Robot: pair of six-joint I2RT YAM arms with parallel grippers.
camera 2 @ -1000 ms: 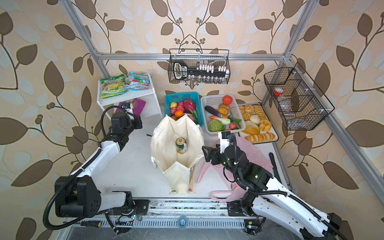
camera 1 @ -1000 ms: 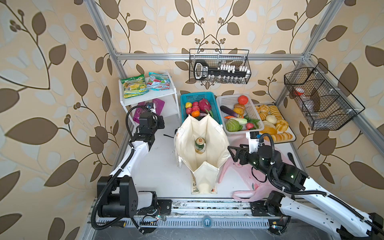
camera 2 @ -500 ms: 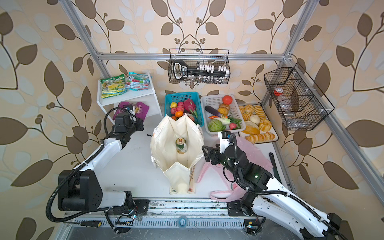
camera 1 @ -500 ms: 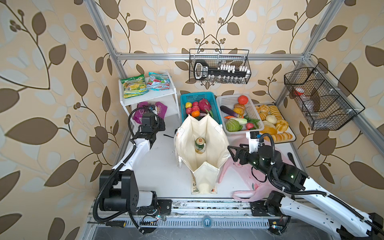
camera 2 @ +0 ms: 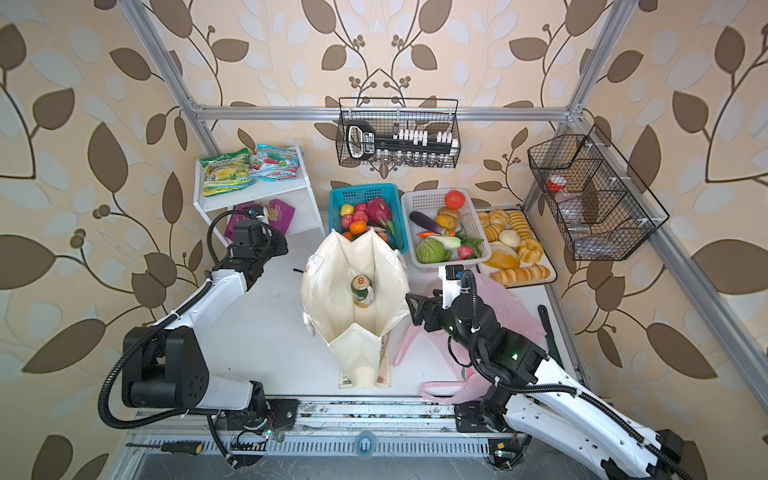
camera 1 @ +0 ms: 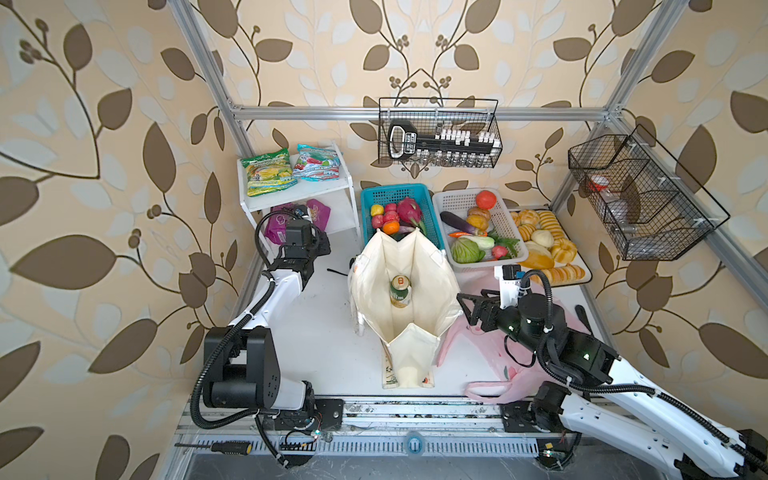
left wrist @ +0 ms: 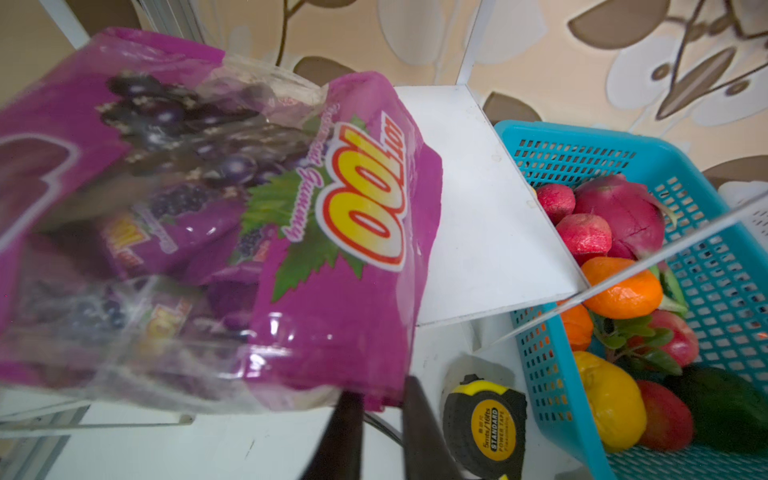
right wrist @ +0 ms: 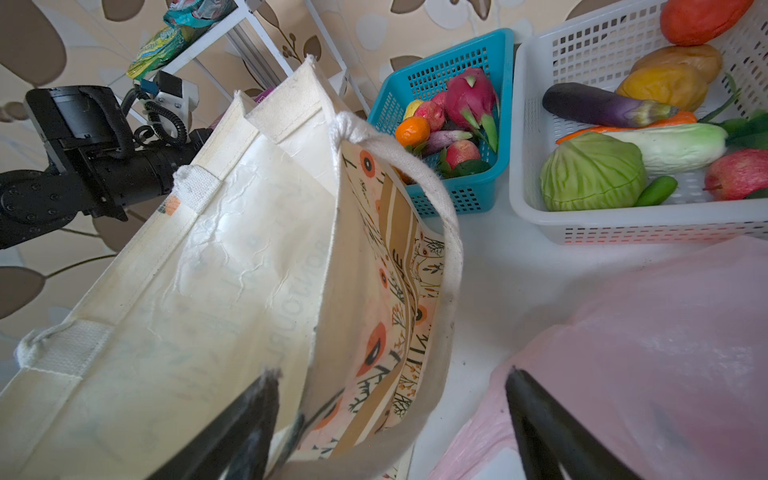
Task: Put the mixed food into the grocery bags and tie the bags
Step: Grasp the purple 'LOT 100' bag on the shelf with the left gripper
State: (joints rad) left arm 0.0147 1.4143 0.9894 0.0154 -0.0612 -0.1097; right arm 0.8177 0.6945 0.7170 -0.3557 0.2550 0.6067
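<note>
one can (camera 1: 400, 291) in tote (camera 1: 436, 272); left gripper (left wrist: 380, 401) grasping one purple pouch (left wrist: 332, 249), right gripper (right wrist: 390, 374) released

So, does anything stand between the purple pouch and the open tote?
Nothing visible does: the table between the purple snack pouch and the canvas tote is bare but for a tape measure with its dark strap; the tote's mouth stands open.
</note>
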